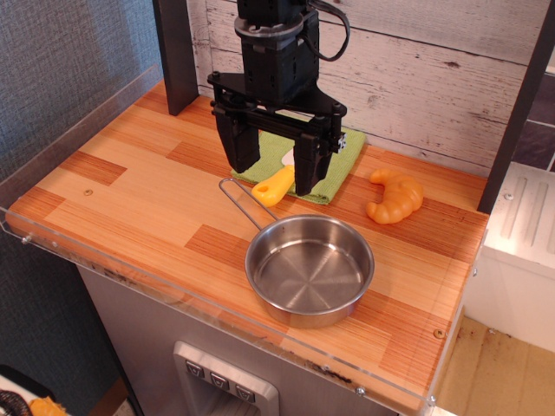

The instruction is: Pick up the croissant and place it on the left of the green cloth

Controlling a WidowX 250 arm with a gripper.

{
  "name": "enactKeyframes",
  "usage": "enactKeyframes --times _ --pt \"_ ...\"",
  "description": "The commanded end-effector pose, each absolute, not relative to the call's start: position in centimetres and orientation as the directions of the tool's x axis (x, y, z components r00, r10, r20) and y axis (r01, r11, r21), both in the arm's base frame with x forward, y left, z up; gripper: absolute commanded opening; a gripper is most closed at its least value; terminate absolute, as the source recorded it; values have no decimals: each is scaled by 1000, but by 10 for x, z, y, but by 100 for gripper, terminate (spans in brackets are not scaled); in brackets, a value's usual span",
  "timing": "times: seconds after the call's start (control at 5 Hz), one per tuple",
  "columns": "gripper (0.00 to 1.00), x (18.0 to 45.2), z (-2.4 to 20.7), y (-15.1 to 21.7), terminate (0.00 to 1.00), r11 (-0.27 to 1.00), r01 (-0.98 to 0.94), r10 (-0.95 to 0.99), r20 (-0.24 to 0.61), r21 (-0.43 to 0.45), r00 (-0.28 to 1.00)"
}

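Holding pincer (276,169) wide, empty, over green cloth (338,169); croissant (396,197) sitting 3 o'clock. Am risking snagging knife (276,184) instead.

Gripper (270,165), jaws apart, hangs over green cloth (334,178) and yellow-handled knife (276,184) at upper centre; croissant (395,197) lies right; steel pan (310,270) sits lower centre.

Steel pan (310,270) on wooden table (130,186); yellow-handled toy knife (276,184) behind pan
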State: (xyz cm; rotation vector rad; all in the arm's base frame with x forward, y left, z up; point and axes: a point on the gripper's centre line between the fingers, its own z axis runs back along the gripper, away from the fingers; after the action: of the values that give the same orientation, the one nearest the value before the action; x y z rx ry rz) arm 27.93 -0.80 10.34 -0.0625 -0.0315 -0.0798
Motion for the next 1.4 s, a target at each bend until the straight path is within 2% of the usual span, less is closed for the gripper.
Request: enactKeyframes --times 0.0,0.4,0.6,0.8,1.2 --pt "100 279 103 -8 0 995 81 -79 34 -61 996" --pt "100 334 93 -52 0 992 124 -116 178 -34 977" --pt "100 362 77 -78 0 988 150 -152 212 23 965" --pt "100 372 62 -82 0 988 144 -154 208 63 966" --pt "100 380 37 -74 0 987 140 -152 159 84 975"
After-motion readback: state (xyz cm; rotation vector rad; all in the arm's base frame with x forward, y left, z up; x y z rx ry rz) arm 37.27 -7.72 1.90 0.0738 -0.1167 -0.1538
